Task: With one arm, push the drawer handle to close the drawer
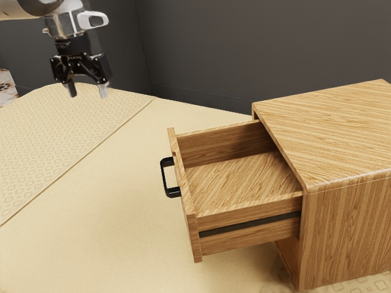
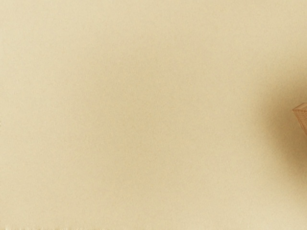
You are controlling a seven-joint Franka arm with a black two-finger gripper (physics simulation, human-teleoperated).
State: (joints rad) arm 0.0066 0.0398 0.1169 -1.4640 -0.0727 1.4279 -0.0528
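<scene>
My gripper (image 1: pixel 87 93) hangs released above the table (image 1: pixel 116 195), its 2 fingers spread apart with nothing between them, well apart from the handle (image 1: pixel 164 177). The table is pale yellow and plain in the middle, with a patterned band (image 1: pixel 55 134) along the exterior view's left and more pattern by the cabinet's foot. Behind it stand dark grey walls (image 1: pixel 195 49) that meet in a corner. The cabinet (image 1: pixel 330 134), striped wood, sits at the exterior view's right. Its drawer (image 1: pixel 190 235) juts out, open, showing me a bare grained floor, and a dark strip (image 1: pixel 250 224) runs along its side. The black handle is fixed to the drawer's front, facing the exterior view's left. In my wrist view, a wooden corner (image 2: pixel 301 115) pokes in beside a soft shadow.
</scene>
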